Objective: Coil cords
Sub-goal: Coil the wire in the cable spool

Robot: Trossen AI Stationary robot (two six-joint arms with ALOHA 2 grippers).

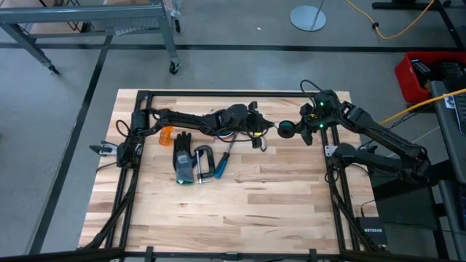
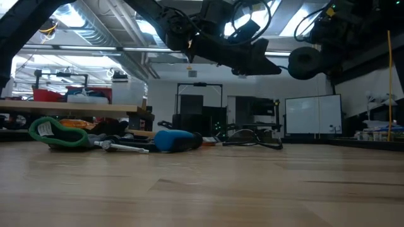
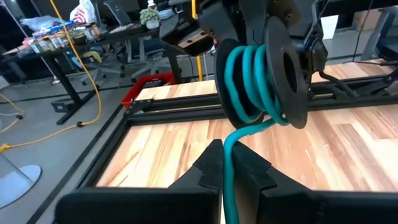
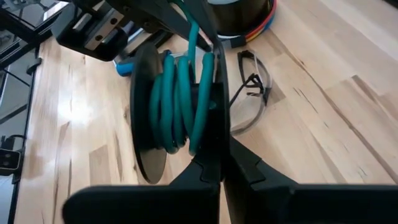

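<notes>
A black spool hangs above the table's far middle, with the thin teal-green cord wound in several turns on its core. My right gripper is shut on the spool and comes from the right. My left gripper, also seen in the high view, faces the spool from the left and is shut on the cord's free stretch. Both are high over the wood in the low view, where the spool also shows. I can make out black cords along my arms. My left gripper pinches the teal cord's free stretch between its two fingers, just below the spool. The cord runs along between the fingers and up onto the coil, clear of the table. My right gripper pinches the rim of one spool flange between its two fingers, edge-on. It comes slanting down from the table's right side. The spool is lifted clear of the table with its axis about level.
On the table left of the spool lie a black glove with a green cuff, a clamp, a blue-handled screwdriver and an orange object. Safety glasses and a tape roll lie below the spool.
</notes>
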